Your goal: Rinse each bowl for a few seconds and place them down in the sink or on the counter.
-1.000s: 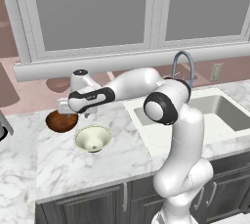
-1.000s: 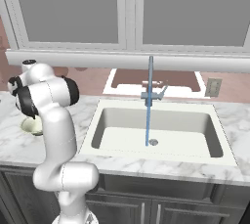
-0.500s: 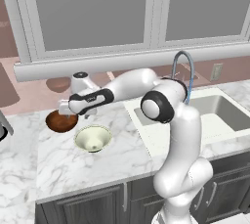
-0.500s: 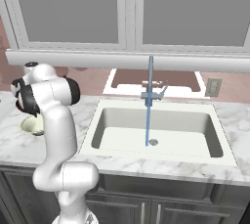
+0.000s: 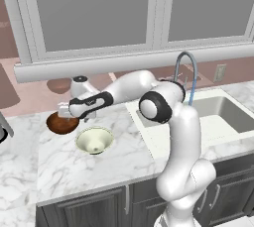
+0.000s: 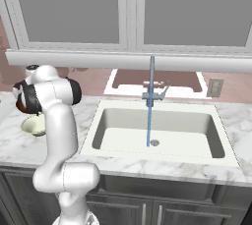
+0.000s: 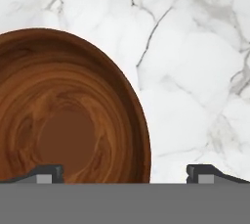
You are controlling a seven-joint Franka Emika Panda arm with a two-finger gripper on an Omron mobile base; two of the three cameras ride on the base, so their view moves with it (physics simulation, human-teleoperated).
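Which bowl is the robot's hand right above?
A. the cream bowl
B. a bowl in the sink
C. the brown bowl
C: the gripper hangs over the brown bowl, one fingertip over its inside and one past its rim, while the cream bowl sits beside it on the counter.

Both base views look forward and down from behind the arm, one from its left, one from its right, sharing the counter and sink (seen from opposite sides). The hand view looks straight down, very near the counter.
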